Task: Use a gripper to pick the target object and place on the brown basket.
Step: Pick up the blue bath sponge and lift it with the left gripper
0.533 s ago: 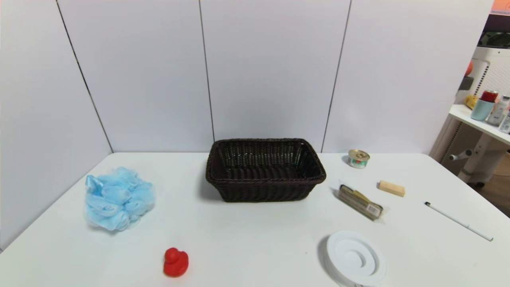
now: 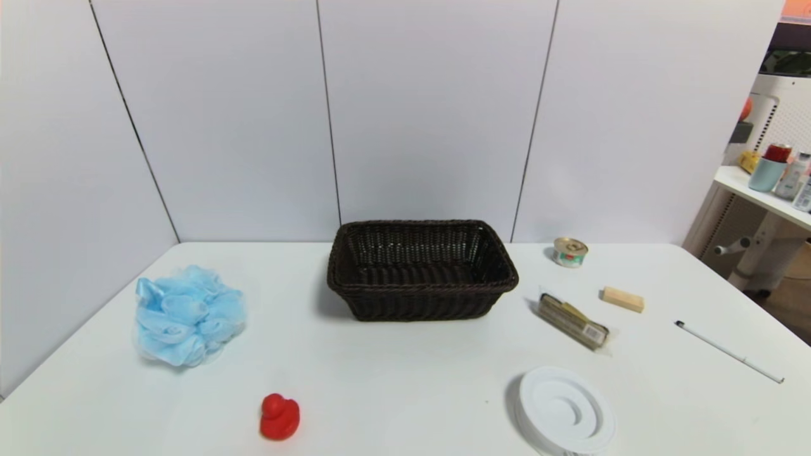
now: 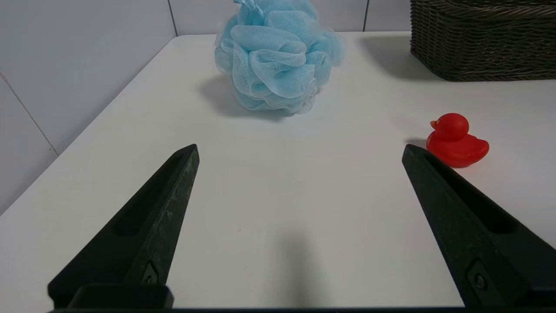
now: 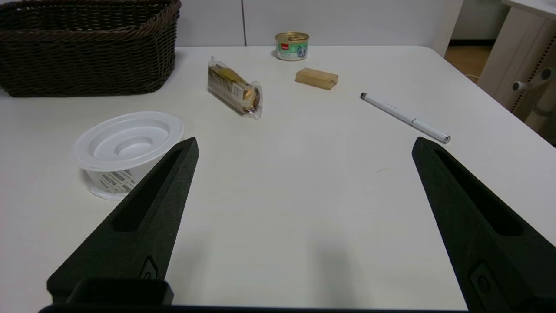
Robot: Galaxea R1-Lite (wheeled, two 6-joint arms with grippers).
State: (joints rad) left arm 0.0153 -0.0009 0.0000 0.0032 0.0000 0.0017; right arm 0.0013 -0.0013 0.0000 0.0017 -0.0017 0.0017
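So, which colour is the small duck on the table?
The duck is red with an orange beak; the left wrist view shows it best.

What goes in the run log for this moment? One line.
left tool open, facing bath puff | right tool open, idle | brown basket empty

The left end effector (image 3: 299, 148) hangs low over the white surface (image 3: 304, 217), its two black fingers (image 3: 165, 195) spread wide with nothing between them. Ahead of it sits the blue bath puff (image 3: 276, 56). A red rubber duck (image 3: 456, 140) rests just beyond one fingertip, and the brown basket (image 3: 482, 41) stands farther off past the duck.
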